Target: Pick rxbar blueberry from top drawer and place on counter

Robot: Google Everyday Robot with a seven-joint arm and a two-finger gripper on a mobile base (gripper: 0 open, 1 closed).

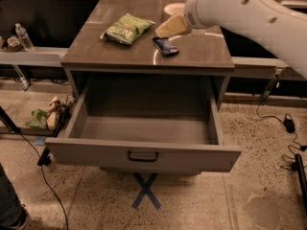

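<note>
The rxbar blueberry (165,45), a small dark blue wrapper, lies flat on the counter (120,54) near its middle, right of the green chip bag (126,28). The gripper (169,27) hangs just above and behind the bar, apart from it, at the end of the white arm (249,13) that comes in from the upper right. The top drawer (144,152) stands pulled fully out below the counter, and its inside shows nothing in it. Its dark bar handle (143,155) is at the middle of the front panel.
A long pale shelf (29,56) runs left of the cabinet with a water bottle (24,36) on it. Wrappers and trash (50,114) lie on the floor at left. A blue tape cross (145,190) marks the floor in front. Cables (288,128) trail at right.
</note>
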